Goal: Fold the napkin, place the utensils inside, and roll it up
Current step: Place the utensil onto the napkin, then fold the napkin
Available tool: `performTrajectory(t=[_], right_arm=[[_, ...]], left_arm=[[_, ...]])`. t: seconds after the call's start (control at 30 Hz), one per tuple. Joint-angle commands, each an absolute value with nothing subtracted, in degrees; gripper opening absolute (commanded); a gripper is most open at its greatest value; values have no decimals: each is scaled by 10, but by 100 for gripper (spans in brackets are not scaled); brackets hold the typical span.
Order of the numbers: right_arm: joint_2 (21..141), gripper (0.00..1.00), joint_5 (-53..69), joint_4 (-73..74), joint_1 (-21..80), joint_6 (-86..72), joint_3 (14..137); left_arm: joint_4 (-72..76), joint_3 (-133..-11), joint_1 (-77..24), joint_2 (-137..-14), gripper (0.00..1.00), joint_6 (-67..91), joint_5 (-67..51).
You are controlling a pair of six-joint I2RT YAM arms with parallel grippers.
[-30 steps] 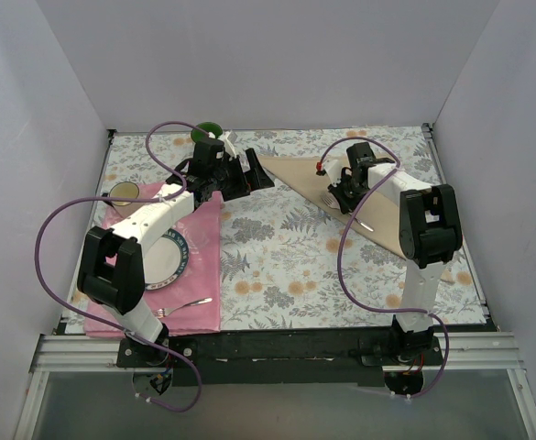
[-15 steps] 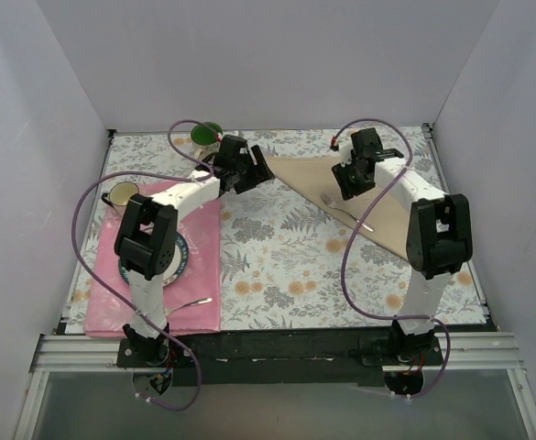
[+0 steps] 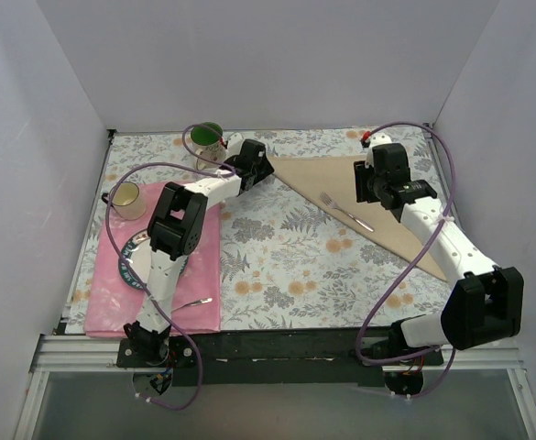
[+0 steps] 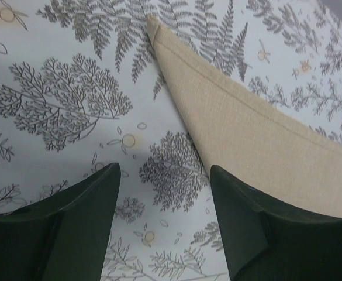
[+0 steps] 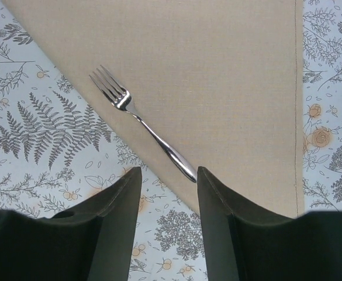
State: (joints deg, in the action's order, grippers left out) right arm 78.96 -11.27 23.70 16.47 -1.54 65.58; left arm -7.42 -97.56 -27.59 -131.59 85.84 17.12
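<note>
Both empty and released: left gripper [image 4: 163, 175] beside napkin [image 4: 258, 134] corner, right gripper [image 5: 168, 175] over fork [image 5: 141, 123] handle.

A grey-and-orange floral fabric tablecloth [image 3: 286, 266] is covering the tabletop. A pink rectangular cloth placemat [image 3: 203, 261] is lying on its left side, reaching towards the near edge. A round white plate with a dark blue rim [image 3: 132, 266] is sitting on it, partly hidden. A small yellowish translucent cup [image 3: 125, 195] is standing at the placemat's far left corner, and a round green mug [image 3: 211, 133] is standing near the back edge. Plain white walls [image 3: 277, 64] are enclosing three sides
</note>
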Motion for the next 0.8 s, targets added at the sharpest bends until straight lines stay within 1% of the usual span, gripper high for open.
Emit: performTrajectory(t=[0.0, 0.17, 0.27, 0.37, 0.4, 0.53, 0.6, 0.67, 0.7, 0.73, 0.77], right_arm=[[757, 50, -129, 178, 163, -28, 634], [753, 50, -121, 174, 163, -28, 617], [744, 50, -123, 168, 163, -25, 602], [732, 50, -128, 164, 163, -21, 592], [729, 50, -129, 164, 163, -19, 591], [715, 50, -140, 159, 163, -15, 584], [709, 50, -141, 153, 163, -13, 578], [710, 50, -140, 152, 163, -14, 576], [712, 50, -138, 152, 163, -14, 575], [713, 50, -136, 154, 163, -15, 575], [717, 50, -136, 156, 163, -14, 576]], left_arm=[[-95, -1012, -275, -1349, 61, 893, 247], [-104, -1067, -276, -1401, 60, 932, 262], [-108, -1090, -271, -1423, 59, 961, 245], [-112, -1112, -265, -1445, 55, 981, 236], [-112, -1120, -259, -1452, 50, 983, 234], [-112, -1121, -250, -1456, 42, 1001, 219], [-108, -1119, -247, -1456, 41, 1005, 214], [-101, -1118, -246, -1457, 36, 998, 210], [-98, -1117, -245, -1457, 31, 985, 209], [-91, -1115, -245, -1456, 22, 972, 202], [-74, -1116, -245, -1456, 16, 959, 198]])
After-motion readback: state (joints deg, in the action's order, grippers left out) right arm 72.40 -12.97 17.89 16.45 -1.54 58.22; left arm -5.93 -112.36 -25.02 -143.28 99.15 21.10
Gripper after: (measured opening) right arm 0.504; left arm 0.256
